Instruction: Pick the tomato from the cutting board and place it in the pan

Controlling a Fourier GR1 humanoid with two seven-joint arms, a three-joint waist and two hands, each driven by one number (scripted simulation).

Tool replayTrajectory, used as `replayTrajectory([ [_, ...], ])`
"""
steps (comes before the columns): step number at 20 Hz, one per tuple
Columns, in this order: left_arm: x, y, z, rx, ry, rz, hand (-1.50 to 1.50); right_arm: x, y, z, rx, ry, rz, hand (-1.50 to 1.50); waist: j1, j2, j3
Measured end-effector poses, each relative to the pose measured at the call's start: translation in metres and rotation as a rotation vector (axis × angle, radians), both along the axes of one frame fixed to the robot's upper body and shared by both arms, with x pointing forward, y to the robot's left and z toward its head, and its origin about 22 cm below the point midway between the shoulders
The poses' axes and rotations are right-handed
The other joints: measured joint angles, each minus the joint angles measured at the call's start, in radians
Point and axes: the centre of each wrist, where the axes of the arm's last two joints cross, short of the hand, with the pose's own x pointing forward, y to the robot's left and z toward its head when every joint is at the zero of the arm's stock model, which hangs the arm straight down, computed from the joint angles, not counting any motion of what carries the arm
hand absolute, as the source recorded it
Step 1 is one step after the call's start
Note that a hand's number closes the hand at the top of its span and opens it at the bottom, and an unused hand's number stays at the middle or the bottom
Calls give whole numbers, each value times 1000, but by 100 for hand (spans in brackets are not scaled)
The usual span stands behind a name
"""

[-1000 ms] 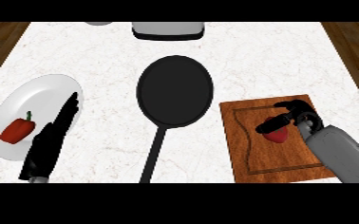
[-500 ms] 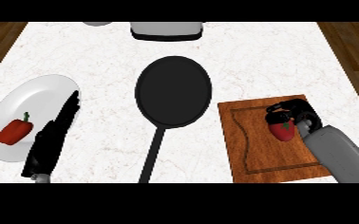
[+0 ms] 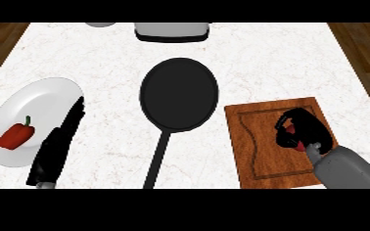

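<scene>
Right hand (image 3: 303, 129) is now curled round tomato (image 3: 288, 126), closed since a second ago; lift toward pan (image 3: 179, 94) is judged next

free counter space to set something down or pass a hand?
Bare marble lies between the pan and the white plate, right of the pan above the cutting board, and behind the pan up to the grey appliance. Crowded: the board, where the right hand curls round the tomato, and the plate's right edge, where the left hand lies.
</scene>
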Motion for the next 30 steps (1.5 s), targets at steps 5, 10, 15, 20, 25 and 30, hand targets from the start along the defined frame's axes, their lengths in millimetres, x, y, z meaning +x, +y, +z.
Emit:
replayTrajectory([
  [5, -3, 4, 0, 5, 2, 12, 0, -4, -2, 24, -170, -244, 165, 150, -5, 1, 8],
  [10, -3, 8, 3, 1, 7, 10, 0, 3, 14, 68, -265, -581, 299, 150, -4, 1, 10],
  [15, 0, 5, 3, 0, -1, -4, 0, 11, 44, 98, -266, -763, 369, 150, 5, 7, 11],
  [20, 7, 4, 3, 2, -6, -6, 0, 27, 85, 114, -167, -832, 403, 150, 13, 11, 11],
  [25, 5, 0, 0, -3, -3, -20, 0, 58, 123, 117, -62, -823, 420, 150, 26, 15, 11],
  [30, 13, 1, 4, 2, -13, -30, 0, 89, 159, 103, 40, -785, 414, 150, 35, 19, 12],
])
